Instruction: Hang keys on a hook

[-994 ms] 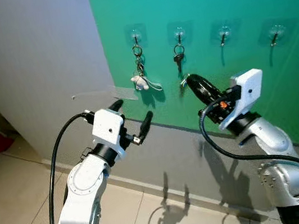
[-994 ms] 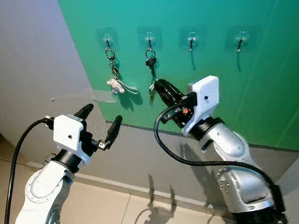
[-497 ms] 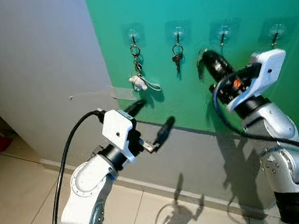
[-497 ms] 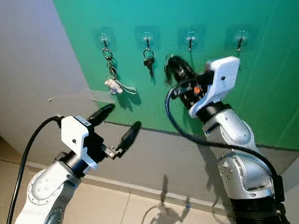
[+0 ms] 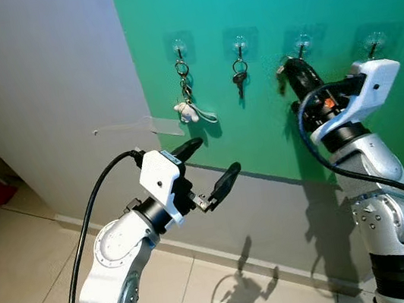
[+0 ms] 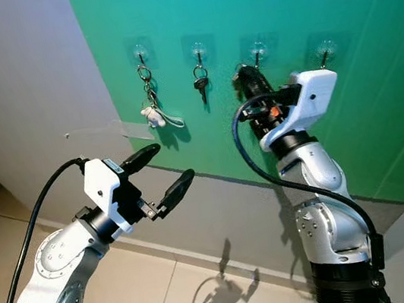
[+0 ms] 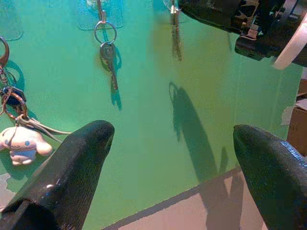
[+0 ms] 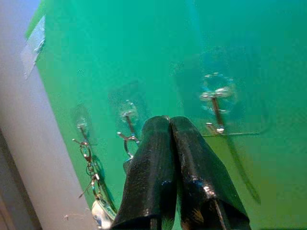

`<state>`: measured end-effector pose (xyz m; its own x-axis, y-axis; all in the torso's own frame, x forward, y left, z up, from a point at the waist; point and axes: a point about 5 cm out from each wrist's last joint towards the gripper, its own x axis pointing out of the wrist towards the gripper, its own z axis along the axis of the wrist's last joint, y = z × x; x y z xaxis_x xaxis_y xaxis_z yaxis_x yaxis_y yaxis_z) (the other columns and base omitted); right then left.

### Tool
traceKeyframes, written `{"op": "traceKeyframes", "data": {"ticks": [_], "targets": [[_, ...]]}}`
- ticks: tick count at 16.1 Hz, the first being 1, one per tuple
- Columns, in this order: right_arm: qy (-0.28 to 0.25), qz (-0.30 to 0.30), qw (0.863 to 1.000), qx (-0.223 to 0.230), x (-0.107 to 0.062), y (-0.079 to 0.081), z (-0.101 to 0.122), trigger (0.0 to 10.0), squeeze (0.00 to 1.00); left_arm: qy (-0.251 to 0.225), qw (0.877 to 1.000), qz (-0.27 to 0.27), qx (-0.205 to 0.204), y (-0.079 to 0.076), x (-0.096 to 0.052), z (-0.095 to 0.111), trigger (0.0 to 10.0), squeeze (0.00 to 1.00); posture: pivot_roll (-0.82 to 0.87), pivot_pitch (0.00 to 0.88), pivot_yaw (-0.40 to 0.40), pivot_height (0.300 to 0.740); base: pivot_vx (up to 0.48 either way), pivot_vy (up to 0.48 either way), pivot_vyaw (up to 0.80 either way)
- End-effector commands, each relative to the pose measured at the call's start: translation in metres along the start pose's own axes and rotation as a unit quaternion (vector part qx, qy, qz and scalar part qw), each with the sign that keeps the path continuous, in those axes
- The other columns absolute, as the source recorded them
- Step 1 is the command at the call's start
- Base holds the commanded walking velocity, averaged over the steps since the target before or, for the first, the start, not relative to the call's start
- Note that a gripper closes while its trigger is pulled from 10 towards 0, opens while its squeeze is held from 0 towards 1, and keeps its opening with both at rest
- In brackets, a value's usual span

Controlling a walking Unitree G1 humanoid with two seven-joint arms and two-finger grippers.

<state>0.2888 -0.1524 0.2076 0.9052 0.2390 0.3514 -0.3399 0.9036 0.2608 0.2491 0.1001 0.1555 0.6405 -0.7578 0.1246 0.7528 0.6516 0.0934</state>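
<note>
On the green wall panel across the upper half of the frame, four clear adhesive hooks run in a row. The leftmost hook carries a key ring with a small white plush charm dangling below it. The second hook holds a single dark key on a silver ring.

Low and left of centre, the left gripper hangs in front of the grey lower wall with its two black fingers spread wide and nothing between them; it touches nothing.

At the upper right, the right gripper has its black fingers pressed together, their tips just beside the third hook. A key is pinched between them, though the right wrist view shows the fingers closed flat against each other, hiding the lower part of the second hook and the key they carry. The fourth hook is partly cut off by the white wrist housing.
</note>
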Motion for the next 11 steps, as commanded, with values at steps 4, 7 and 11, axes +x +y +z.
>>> {"op": "traceKeyframes", "data": {"ticks": [4,7,11], "targets": [[-0.010,-0.020,1.000,0.005,-0.0042,-0.0071,0.0078,10.0,0.00,0.000,1.000,-0.006,0.001,0.0019,0.0000,0.0037,10.0,0.00,-0.03,0.000,0.059,0.740,0.000,0.000,0.00],[-0.006,-0.021,1.000,0.009,-0.0027,-0.0073,0.0073,10.0,0.00,0.001,1.000,-0.007,0.001,0.0020,0.0002,0.0041,10.0,0.00,-0.03,0.000,0.058,0.740,0.000,0.000,0.00],[0.010,-0.032,0.999,0.011,-0.0025,-0.0081,0.0019,10.0,0.00,0.003,1.000,-0.006,0.000,0.0013,0.0000,0.0037,10.0,0.00,-0.03,0.000,0.058,0.740,0.000,0.000,0.00]]}}
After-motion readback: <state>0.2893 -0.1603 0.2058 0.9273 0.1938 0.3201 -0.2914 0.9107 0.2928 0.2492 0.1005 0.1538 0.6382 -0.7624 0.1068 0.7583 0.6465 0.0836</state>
